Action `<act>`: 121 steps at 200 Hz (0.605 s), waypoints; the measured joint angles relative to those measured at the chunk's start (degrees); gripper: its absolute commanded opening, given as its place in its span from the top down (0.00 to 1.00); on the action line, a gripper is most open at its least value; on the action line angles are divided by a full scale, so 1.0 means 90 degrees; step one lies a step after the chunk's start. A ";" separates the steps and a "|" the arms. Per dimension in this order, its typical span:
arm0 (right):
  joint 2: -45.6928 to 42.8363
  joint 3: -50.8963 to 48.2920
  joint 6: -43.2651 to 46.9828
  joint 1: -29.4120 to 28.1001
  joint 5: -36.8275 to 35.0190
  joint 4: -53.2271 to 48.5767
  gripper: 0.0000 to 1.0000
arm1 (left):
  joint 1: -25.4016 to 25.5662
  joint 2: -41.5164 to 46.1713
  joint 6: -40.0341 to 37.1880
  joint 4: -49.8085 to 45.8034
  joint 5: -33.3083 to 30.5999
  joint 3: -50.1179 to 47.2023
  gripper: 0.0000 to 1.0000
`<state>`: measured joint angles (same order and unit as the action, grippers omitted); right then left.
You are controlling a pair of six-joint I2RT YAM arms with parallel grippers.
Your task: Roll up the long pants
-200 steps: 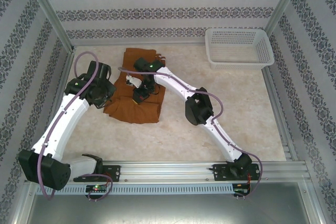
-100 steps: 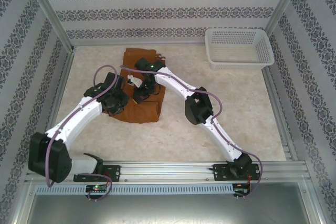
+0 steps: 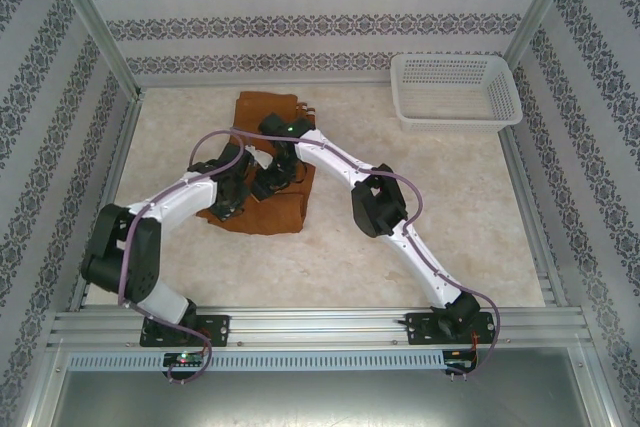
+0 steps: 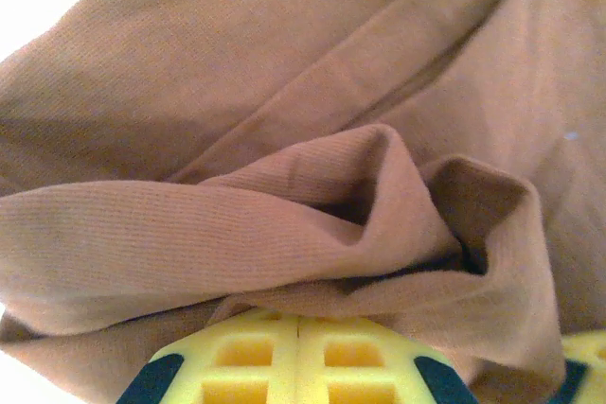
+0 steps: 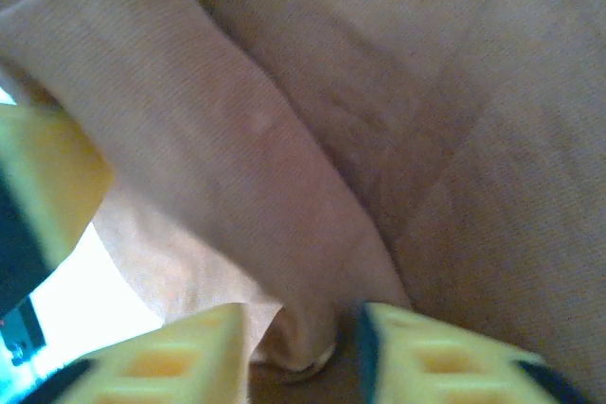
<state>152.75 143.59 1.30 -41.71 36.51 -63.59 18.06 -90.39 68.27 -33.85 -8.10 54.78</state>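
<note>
Rust-brown long pants (image 3: 272,213) lie folded on the counter (image 3: 450,197); the right end effector (image 5: 301,352) opens at a fold, likely to start rolling, while the left end effector's (image 4: 445,338) grip is unclear.

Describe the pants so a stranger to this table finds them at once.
On the pale table, look left of centre, toward the back wall. The long pants lie there as a rust-brown cloth, the one soft thing; the white mesh basket stands apart in the far right corner.
</note>
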 measured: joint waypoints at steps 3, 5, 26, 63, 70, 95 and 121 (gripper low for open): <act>-0.0024 -0.0039 0.0017 0.0000 -0.0032 0.0007 0.42 | 0.0000 -0.0044 0.0022 0.0022 -0.0015 0.0000 1.00; -0.0044 -0.0058 -0.0022 0.0000 -0.0051 0.0007 0.42 | 0.0000 -0.0087 0.0041 0.0044 -0.0032 0.0000 1.00; -0.0410 -0.0403 0.0017 0.0002 -0.0420 0.0058 0.41 | 0.0000 -0.0474 0.0204 0.0104 -0.0136 0.0112 1.00; -0.1469 -0.0976 0.0083 0.0236 -0.1190 0.0053 0.49 | 0.0000 -0.0826 0.0328 0.0068 -0.0187 0.0491 1.00; -0.1724 -0.1100 0.0117 0.0277 -0.1362 0.0053 0.58 | 0.0000 -0.0828 0.0328 0.0068 -0.0187 0.0549 1.00; -0.2705 -0.1882 0.0231 0.0359 -0.1863 0.0175 1.00 | 0.0000 -0.0828 0.0328 0.0063 -0.0236 0.0733 1.00; -0.3558 -0.3082 0.0255 0.0131 -0.2324 0.0457 1.00 | 0.0000 -0.0828 0.0328 0.0051 -0.0257 0.0789 1.00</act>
<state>120.73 115.85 3.60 -40.53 15.59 -59.48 18.06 -97.84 71.22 -33.39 -10.41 61.89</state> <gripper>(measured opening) 0.071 0.047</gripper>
